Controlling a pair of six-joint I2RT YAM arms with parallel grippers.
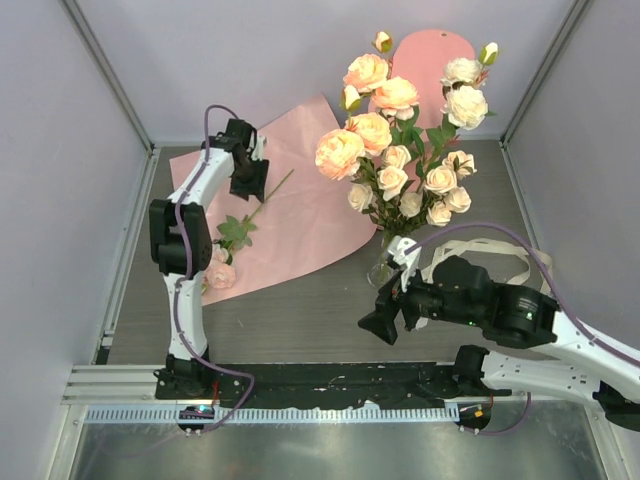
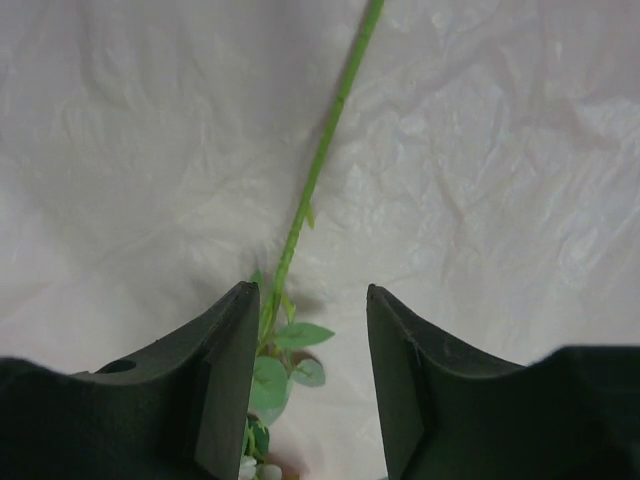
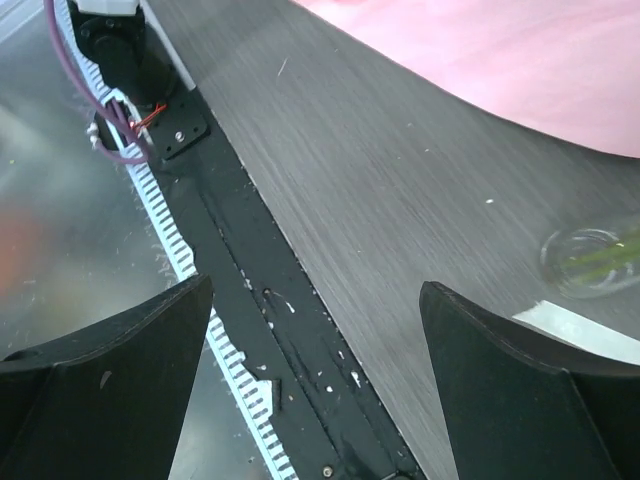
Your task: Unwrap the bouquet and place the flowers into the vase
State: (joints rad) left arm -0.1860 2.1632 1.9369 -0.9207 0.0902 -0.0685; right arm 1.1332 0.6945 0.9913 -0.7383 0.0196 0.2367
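Straddling the last rose's stem [image 2: 318,170] with my half-open, empty left fingers [image 2: 312,300]; other flowers [image 1: 400,150] stand in the vase [image 1: 383,271]; right fingers [image 3: 315,290] wide open, empty.

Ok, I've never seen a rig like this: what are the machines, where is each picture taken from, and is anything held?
Two robot arms are bolted at the near edge of a table. The wide picture looks down from above and behind them; the other two come from a camera on each wrist, so the dark shapes at the bottom are that arm's own fingers. Most flowers stand in the vase. One rose lies on the pink paper, and the left claw hangs open astride its stem, not closed on it. The right claw is open and empty near the vase. A cream ribbon lies by the right arm.
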